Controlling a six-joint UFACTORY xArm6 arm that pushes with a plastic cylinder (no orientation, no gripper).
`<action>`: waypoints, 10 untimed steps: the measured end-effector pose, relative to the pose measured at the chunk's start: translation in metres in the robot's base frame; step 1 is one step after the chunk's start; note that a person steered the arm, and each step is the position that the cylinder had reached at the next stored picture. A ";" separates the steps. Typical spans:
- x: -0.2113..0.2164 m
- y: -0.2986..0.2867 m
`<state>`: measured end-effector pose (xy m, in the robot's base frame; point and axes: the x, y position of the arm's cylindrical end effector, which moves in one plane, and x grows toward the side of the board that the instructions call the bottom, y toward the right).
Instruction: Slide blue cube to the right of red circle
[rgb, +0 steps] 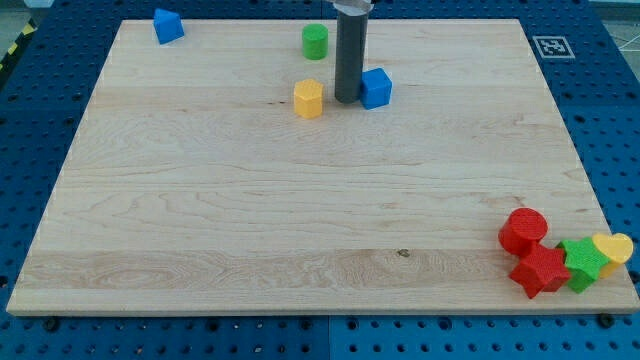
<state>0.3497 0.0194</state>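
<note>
Touching blue cube (376, 88) left face, my tip (347, 100); rod top cut off; red circle (523, 230) far

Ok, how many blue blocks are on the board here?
2. One blue block sits at the view's top-left corner. The blue cube is top centre, just right of my tip. None appear hidden.

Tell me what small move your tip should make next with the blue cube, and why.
Probably push toward the view's bottom right. My tip sits against the blue cube on its left side, while the red circle lies far off near the board's bottom-right corner, so the cube has a long diagonal way to go.
</note>
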 end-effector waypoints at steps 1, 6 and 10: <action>-0.024 -0.060; -0.019 -0.072; -0.052 0.036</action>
<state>0.2982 0.0552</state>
